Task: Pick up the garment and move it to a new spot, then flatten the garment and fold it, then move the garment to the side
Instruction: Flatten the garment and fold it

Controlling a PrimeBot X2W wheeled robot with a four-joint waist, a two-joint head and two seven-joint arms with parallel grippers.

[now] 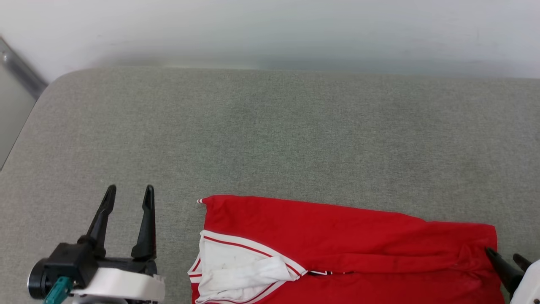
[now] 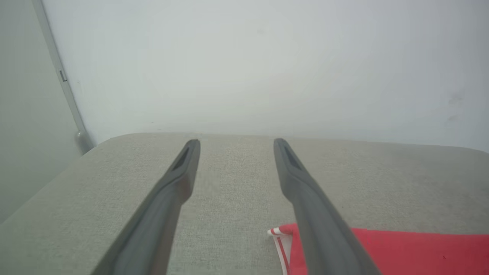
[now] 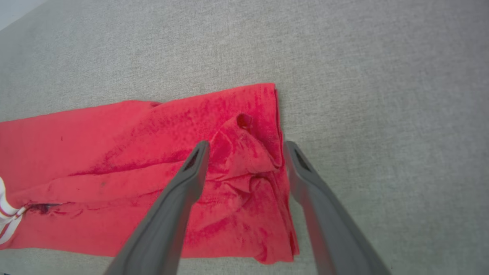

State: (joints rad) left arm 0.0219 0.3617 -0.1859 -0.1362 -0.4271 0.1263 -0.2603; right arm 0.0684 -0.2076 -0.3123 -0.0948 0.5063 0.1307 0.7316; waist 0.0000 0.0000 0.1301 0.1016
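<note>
The garment [image 1: 346, 245], red with a white sleeve and red-and-white striped trim, lies folded into a long band at the near middle and right of the grey cushion. My left gripper [image 1: 128, 195] stands open and empty to the left of its sleeve end, apart from the cloth. The left wrist view has that gripper [image 2: 236, 143] over bare cushion, the garment's corner [image 2: 401, 248] at the lower right. My right gripper [image 1: 504, 253] shows at the garment's right end. In the right wrist view the gripper [image 3: 246, 145] hangs open over the garment's [image 3: 153, 152] wrinkled right edge, holding nothing.
The grey fabric cushion [image 1: 270, 135] stretches wide behind and to the left of the garment. A pale wall [image 1: 270, 29] runs along its far edge. A metal strip [image 1: 19, 67] stands at the far left corner, where the cushion's rounded edge drops off.
</note>
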